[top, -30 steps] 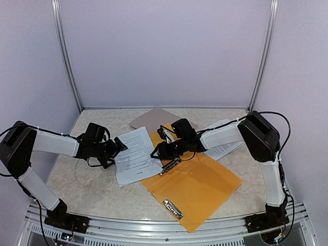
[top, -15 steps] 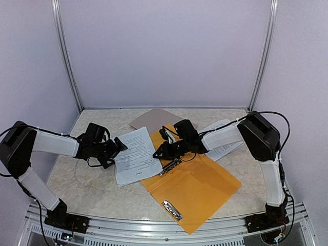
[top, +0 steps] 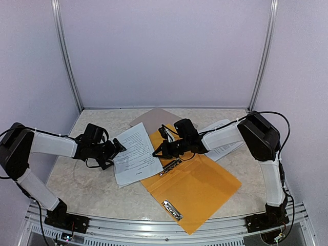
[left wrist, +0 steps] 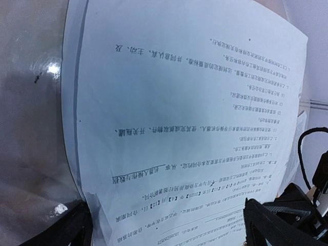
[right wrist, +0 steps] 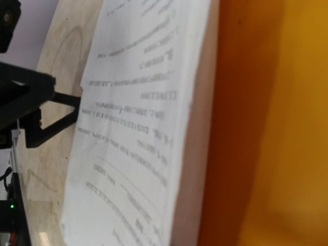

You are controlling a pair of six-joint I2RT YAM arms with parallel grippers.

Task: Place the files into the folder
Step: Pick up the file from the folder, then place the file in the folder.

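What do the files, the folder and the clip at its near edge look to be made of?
The files: thin matte white paper, black print, sheets curving. The folder: smooth orange with a slight sheen, probably plastic, possibly coated card. The clip: silvery and shiny, likely metal.

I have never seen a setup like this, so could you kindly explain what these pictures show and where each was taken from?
These are two robot arms bolted to a marble-patterned table. The wide picture looks down from above and behind them; the two close-ups come from cameras on their wrists. On the table lie an open flat orange plastic folder, a stack of white printed paper sheets overlapping its left edge, more printed sheets under the right arm, and a grey-brown clipboard behind. The left gripper stands open at the stack's left edge. The right gripper is shut at the stack's right edge; whether it pinches the sheets I cannot tell.
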